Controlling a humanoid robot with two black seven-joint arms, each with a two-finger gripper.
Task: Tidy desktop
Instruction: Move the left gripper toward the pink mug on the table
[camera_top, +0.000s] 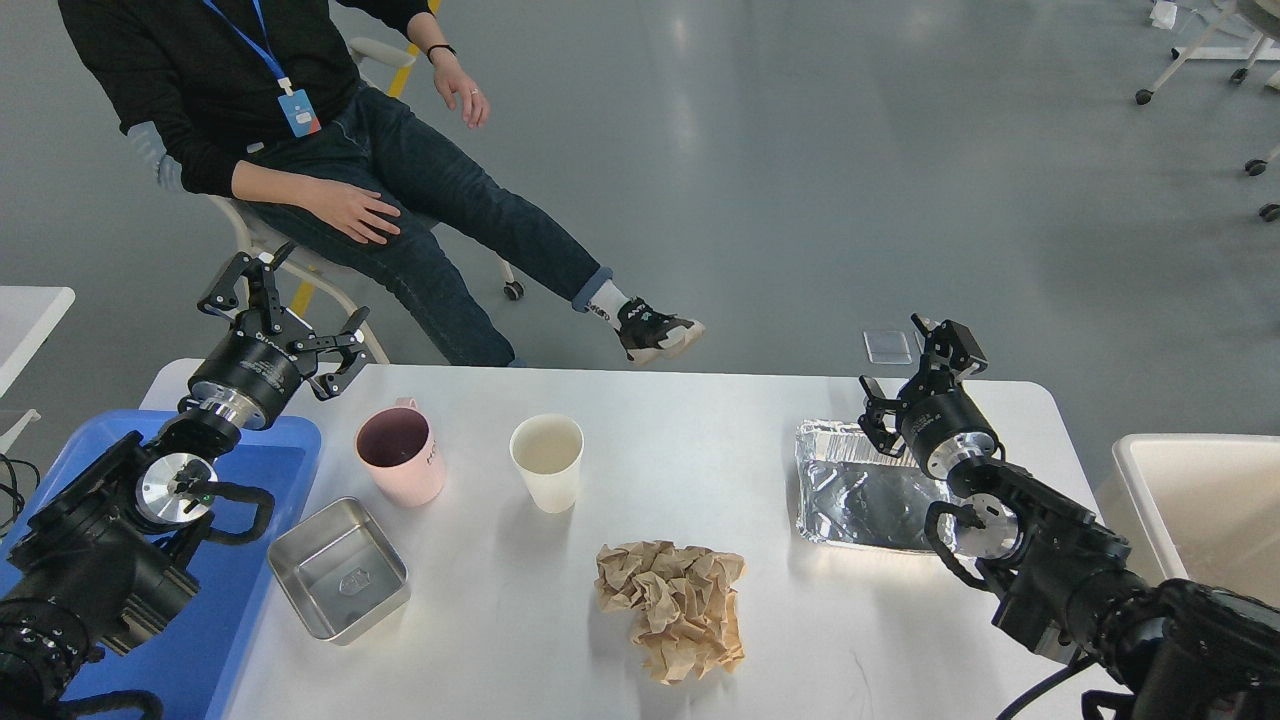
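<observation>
The white tabletop lies straight ahead of me and below, its long axis running left to right across my view, the far edge with its rounded corners toward the seated person. On it, from my left, stand a shallow steel tray, turned slightly askew to the edge, a pink mug, a cream paper cup, a wad of crumpled brown paper nearer to me, and a foil tray on the right. My left pincer hangs above the far left corner, fingers spread wide and holding nothing. My right pincer hovers over the far end of the foil tray, its fingers also apart and empty. A blue bin sits against the tabletop's left end under my left arm, and a cream-white bin stands off the right end.
</observation>
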